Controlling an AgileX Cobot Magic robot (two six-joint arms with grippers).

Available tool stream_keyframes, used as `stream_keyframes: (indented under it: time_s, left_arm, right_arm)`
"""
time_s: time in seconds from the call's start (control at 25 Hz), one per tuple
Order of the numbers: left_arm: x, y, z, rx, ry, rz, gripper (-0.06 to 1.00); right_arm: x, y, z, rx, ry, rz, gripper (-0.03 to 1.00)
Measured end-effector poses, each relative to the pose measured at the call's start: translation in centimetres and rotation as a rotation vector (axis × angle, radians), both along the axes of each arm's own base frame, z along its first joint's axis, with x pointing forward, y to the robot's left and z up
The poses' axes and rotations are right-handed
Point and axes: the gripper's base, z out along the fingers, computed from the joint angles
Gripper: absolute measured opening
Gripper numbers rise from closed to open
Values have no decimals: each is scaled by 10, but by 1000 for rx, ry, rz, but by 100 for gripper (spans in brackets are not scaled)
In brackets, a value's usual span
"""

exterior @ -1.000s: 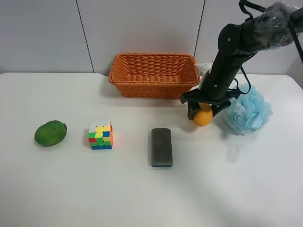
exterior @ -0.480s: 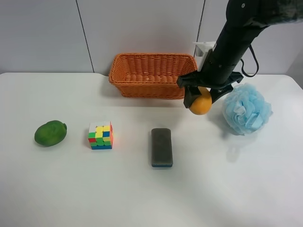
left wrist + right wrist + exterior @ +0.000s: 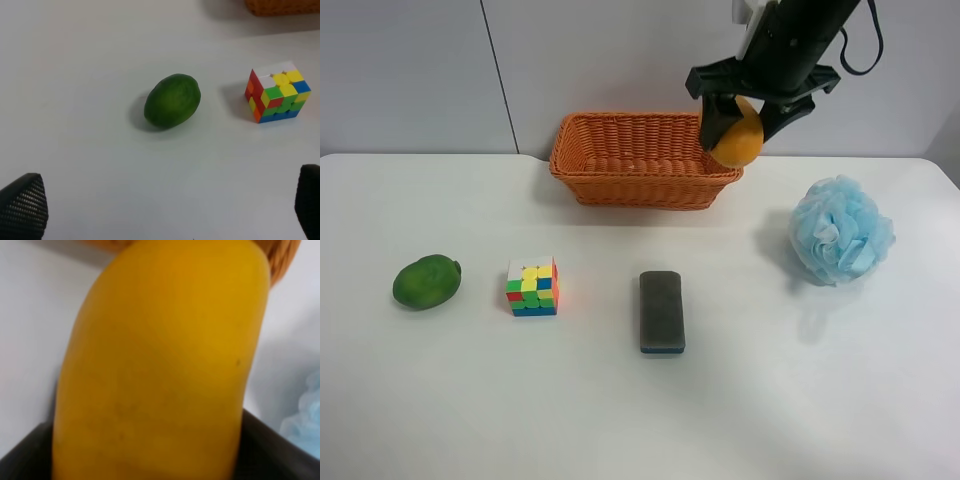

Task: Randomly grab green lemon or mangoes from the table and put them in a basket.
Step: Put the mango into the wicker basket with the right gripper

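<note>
- The left gripper (image 3: 165, 207) is hanging over the table (image 3: 470, 400) with its two black fingertips (image 3: 22, 205) spread wide apart and nothing between them.
- The green lemon (image 3: 426, 281) is lying on its side near the table's left edge in the exterior high view. Nothing is touching it. The left wrist camera is showing it (image 3: 172, 100) ahead of the spread fingertips.
- The puzzle cube (image 3: 532, 287) is sitting just beside the lemon, to its right, with a gap between them.
- A dark grey block (image 3: 662, 311) is lying flat near the table's middle, its long side pointing towards the basket.
- The basket (image 3: 620, 165) is standing at the table's far edge, against the wall.
- The right gripper (image 3: 738, 122) is clamping the mango (image 3: 736, 142) between its black fingers, holding it clear of the table. The fruit is showing against the basket's right-hand rim. Whether it is hanging over the inside, I cannot tell.
- In the right wrist view the mango (image 3: 160, 370) is filling nearly the whole picture.
- The blue bath pouf (image 3: 842, 229) is resting on the table at the far right, well apart from the mango.
</note>
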Motion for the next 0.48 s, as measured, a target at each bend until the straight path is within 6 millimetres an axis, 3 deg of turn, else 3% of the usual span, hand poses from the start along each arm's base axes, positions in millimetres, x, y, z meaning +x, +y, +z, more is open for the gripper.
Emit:
stream_keyframes:
  time_s: [0.16, 0.48]
  left_arm:
    - [0, 0, 0, 0, 0, 0, 99]
    - [0, 0, 0, 0, 0, 0, 99]
  right_arm:
    - [24, 10, 1, 9, -22, 4, 65]
    - [81, 31, -32, 18, -57, 3, 65]
